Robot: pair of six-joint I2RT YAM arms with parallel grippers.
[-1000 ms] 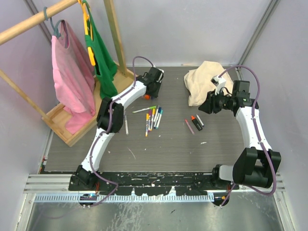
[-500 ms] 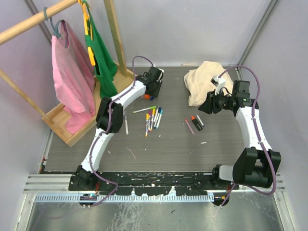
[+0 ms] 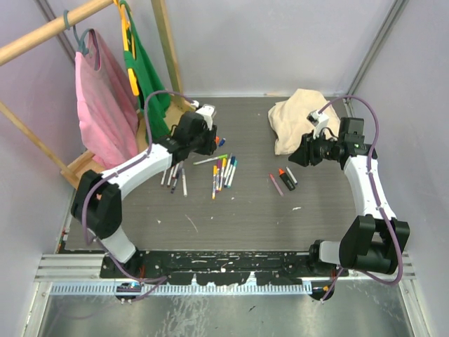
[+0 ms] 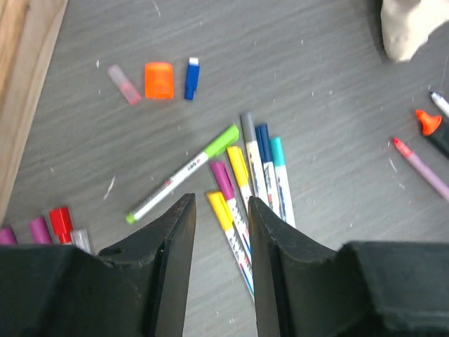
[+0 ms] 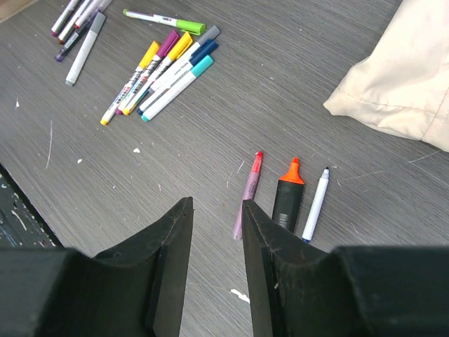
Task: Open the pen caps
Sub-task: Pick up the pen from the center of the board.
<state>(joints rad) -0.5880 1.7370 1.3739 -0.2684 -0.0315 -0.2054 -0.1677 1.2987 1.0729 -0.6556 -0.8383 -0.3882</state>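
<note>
We saw the left gripper hovering over the grey table with its fingers slightly parted and nothing between them; the right gripper hung the same way, with a narrow empty gap between its fingers. The pen caps lay straight on the tabletop. Three loose ones sat in a row beyond the left gripper: a pale pink cap, a wide orange cap and a blue cap, near one another but not touching. Closer to it, a fan of capped markers lay side by side with caps in yellow, purple, grey, dark blue and teal, and a green-capped marker slanted beside them. Below the right gripper lay a pink pen, a black highlighter with its orange tip bare, and a white pen, all uncapped. A beige cloth lay heaped beyond them; we could not tell whether it was a bag or held anything
</note>
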